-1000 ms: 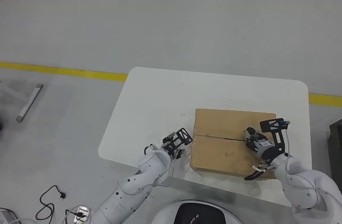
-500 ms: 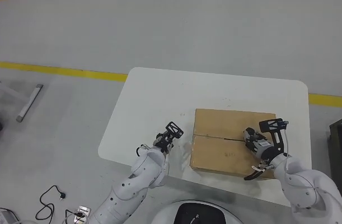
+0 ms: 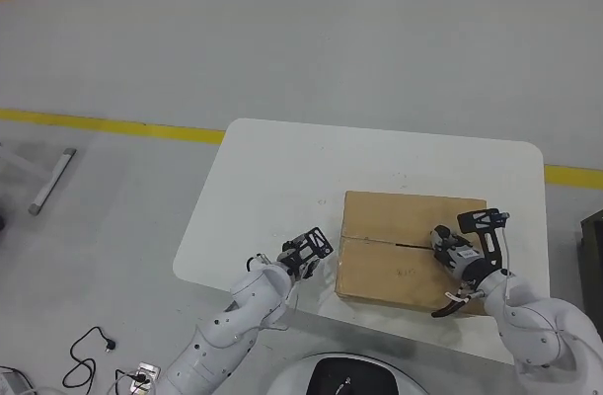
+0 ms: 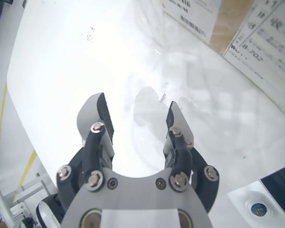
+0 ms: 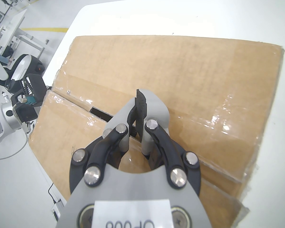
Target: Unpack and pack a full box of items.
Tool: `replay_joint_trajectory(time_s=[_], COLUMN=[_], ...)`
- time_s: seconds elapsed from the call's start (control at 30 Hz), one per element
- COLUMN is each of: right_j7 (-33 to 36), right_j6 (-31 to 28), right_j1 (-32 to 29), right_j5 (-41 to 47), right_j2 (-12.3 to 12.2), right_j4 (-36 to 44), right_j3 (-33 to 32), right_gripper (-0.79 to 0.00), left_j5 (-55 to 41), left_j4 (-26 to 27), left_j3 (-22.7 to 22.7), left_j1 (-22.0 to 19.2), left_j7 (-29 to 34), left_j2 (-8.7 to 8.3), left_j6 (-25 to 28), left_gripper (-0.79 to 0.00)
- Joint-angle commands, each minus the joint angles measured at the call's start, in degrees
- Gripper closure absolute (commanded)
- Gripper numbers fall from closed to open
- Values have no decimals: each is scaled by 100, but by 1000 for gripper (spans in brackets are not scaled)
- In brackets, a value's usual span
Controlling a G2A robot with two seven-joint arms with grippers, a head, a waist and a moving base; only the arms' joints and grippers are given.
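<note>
The box [image 3: 410, 247] is plain brown cardboard, with glossy clear tape [image 5: 213, 119] shining along its seam and a dark slit [image 5: 98, 113] where the flaps part. On its side sit white labels [image 4: 187, 3] printed with black barcodes and black lettering. The desk [image 3: 281, 178] is white, flecked with a few small dark specks [image 4: 90, 35]. The left arm's fingers [image 4: 92, 115] have pale grey shells, black ribbed pads, black links and silver screws; the right arm's fingers [image 5: 156, 105] are coloured alike. The floor [image 3: 281, 59] is light grey, crossed by a yellow line [image 3: 104, 124].
</note>
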State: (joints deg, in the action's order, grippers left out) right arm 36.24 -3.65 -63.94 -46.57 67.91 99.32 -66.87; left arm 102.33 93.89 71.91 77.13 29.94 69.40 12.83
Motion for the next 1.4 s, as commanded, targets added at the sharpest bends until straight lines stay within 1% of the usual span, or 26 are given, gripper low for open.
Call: replay_joint_trajectory(time_s=[0.0,0.2,0.33,0.37,0.4,0.43,0.6,1.13,1.37], right_j7=[3,-1,-5,-12,-14,-21,-36,-52,-36], right_j6=[8,17,22,28,29,25,34,32,24], right_j1=[18,42,67,73,79,86,102,145,147], right_j5=[-3,-7,1,11,12,13,21,28,20], right_j2=[5,14,21,24,26,28,39,72,80], right_j4=[-3,-23,-47,-56,-62,-64,-97,-155,-151], right_j3=[7,6,5,4,6,8,17,79,78], right_gripper=[0,0,0,0,0,0,0,0,0], left_j5=[-14,46,135,172,215,219,345,431,417], left_j4=[-110,-405,-524,-534,-540,-533,-442,-86,196], left_j3=[-90,-337,-457,-482,-503,-521,-546,-317,-195], left_j1=[-162,-567,-716,-738,-747,-746,-665,-432,-334], left_j7=[-46,-124,-198,-218,-241,-283,-418,-510,-461], left_j2=[28,102,134,141,148,156,180,186,196], left_j6=[-54,-160,-178,-202,-253,-312,-628,-757,-872], left_gripper=[-785,-785,-785,-613,-348,0,0,0,0])
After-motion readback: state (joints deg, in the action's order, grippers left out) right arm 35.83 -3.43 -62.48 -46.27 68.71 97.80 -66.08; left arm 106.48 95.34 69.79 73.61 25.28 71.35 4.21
